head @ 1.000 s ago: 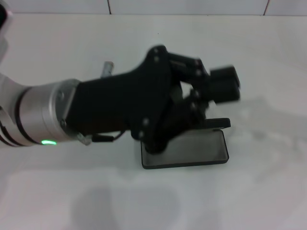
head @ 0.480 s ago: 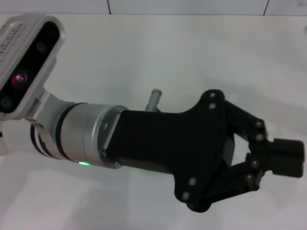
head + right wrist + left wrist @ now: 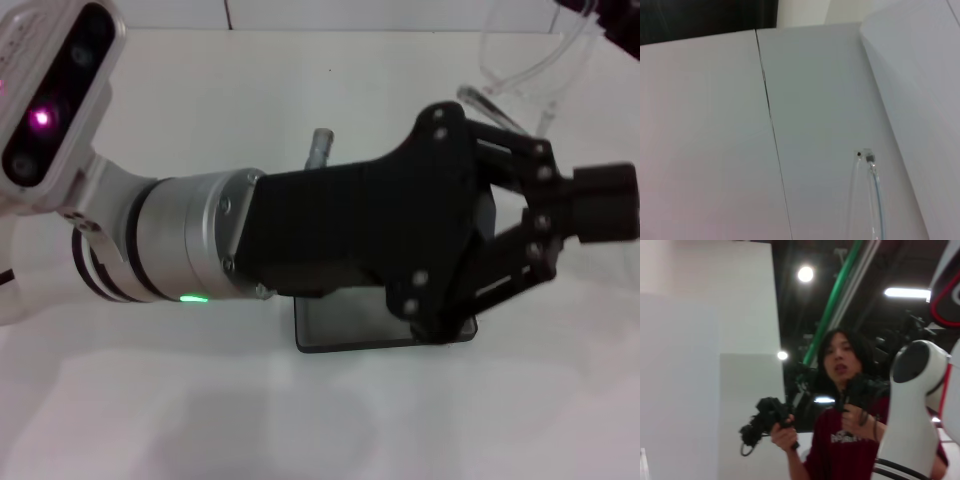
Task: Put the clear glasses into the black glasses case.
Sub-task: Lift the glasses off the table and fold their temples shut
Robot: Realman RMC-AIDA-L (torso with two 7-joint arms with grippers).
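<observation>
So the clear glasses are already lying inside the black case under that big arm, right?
Not quite. The head view shows the clear glasses up at the far right, well away from the black glasses case, which sits on the white table under the left gripper. No glasses show in its visible part.

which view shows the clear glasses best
The head view: the clear glasses hang at the upper right, lens and arm visible above the left gripper. The right wrist view shows only one arm tip; the left wrist view shows none.
</observation>
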